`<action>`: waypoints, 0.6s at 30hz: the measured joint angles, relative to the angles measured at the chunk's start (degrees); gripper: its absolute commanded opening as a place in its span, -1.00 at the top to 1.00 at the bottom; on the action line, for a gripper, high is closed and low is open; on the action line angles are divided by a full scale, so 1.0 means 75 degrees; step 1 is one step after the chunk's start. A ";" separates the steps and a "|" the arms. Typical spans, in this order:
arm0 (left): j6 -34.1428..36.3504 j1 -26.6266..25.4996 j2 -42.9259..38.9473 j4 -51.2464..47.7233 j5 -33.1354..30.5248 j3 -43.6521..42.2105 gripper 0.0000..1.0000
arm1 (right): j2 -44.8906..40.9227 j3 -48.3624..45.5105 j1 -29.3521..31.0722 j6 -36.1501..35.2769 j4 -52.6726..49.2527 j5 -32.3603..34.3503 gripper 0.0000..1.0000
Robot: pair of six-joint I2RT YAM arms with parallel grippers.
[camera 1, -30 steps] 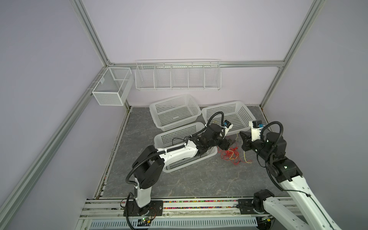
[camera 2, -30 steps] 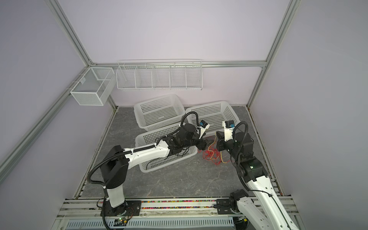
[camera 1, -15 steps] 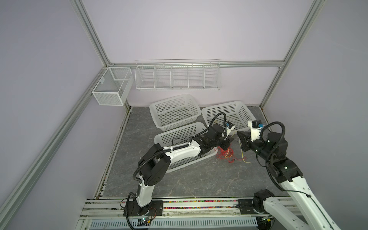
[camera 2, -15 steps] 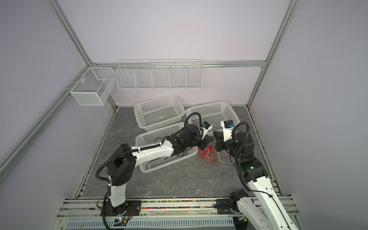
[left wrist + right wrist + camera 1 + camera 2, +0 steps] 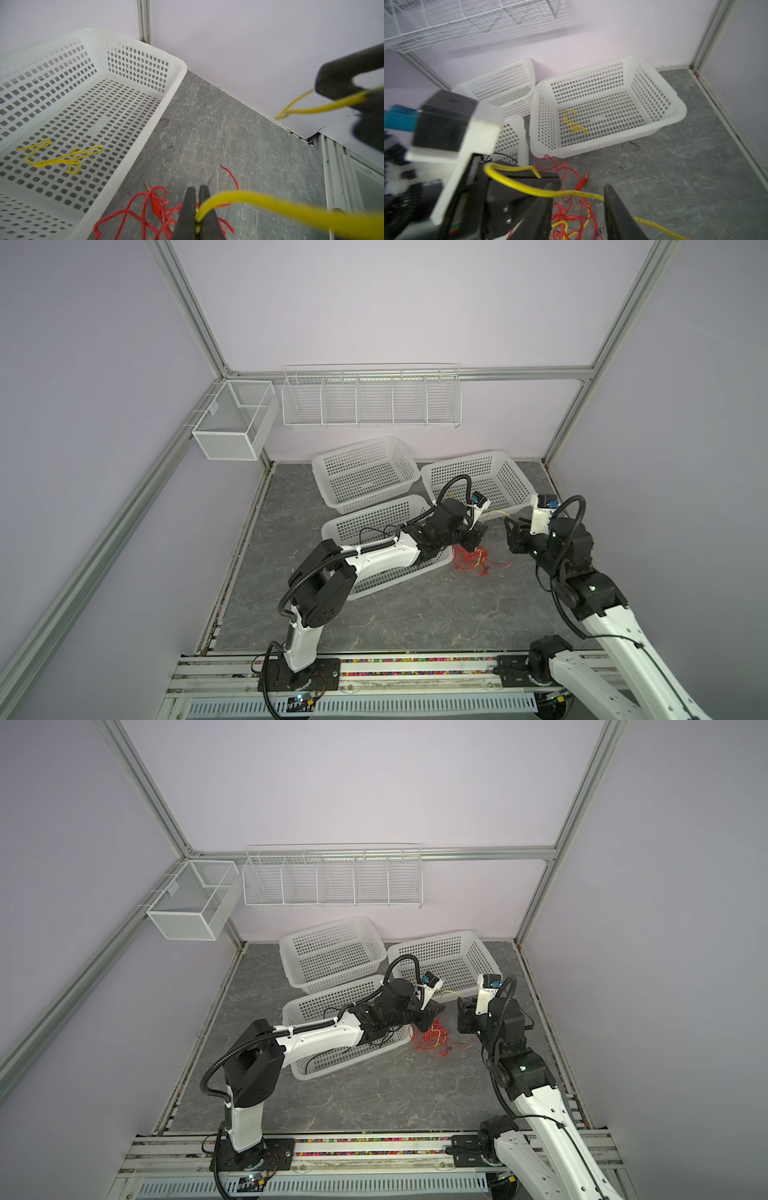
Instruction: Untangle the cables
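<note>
Both claws have changed: left claw has swung over the red tangle and pinched shut on a yellow cable. Right claw, at the tangle's 3 o'clock, has sprung wide, with that cable running loose between its jaws. One freed yellow already lies in the basket at the tangle's 12 o'clock. The reds and this yellow look still knotted on the floor, so I judge most of the work remains.

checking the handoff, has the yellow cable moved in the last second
Yes. The yellow cable has gone from beside the red cables up toward the far right basket.
</note>
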 measured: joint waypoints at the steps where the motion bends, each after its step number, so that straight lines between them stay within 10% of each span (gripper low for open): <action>1: 0.0000 0.0000 0.0000 0.0082 0.0003 -0.0067 1.00 | -0.0082 -0.0044 -0.0047 0.0041 -0.0128 0.0119 -0.45; 18: -0.0143 0.0102 0.0000 0.0262 0.0458 -0.0175 1.00 | -0.1868 0.0154 -0.0114 0.0283 -0.1180 0.0513 -0.92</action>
